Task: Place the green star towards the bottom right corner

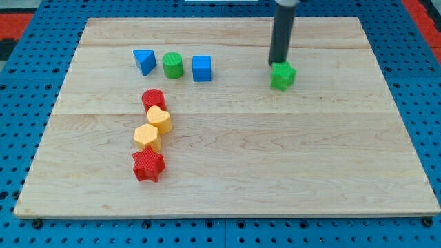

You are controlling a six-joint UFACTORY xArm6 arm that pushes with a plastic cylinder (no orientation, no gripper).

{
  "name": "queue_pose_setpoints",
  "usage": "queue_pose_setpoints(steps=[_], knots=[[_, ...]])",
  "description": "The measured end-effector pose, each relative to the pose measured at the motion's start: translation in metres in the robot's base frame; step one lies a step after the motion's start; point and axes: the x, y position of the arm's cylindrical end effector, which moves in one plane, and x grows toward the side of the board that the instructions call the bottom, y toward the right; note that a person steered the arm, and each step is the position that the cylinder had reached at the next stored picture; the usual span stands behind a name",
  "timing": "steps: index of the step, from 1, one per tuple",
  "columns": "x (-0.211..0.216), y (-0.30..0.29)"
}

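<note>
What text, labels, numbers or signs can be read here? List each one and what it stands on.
None: no word, number, brand or sign shows anywhere.
The wooden board is bare wood.
The green star, with my tip touching its upper-left edge, is unmarked.
The other coloured blocks are unmarked too.

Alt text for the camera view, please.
My tip rests at the top edge of the green star, upper right on the wooden board. Seven other blocks sit on the view's left.
</note>
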Motion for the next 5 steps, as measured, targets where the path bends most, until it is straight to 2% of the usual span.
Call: queue_pose_setpoints(steps=[2,3,4,5], knots=[[0.139,0.032],[0.177,0.040],[0.181,0.007],[0.208,-0.007]])
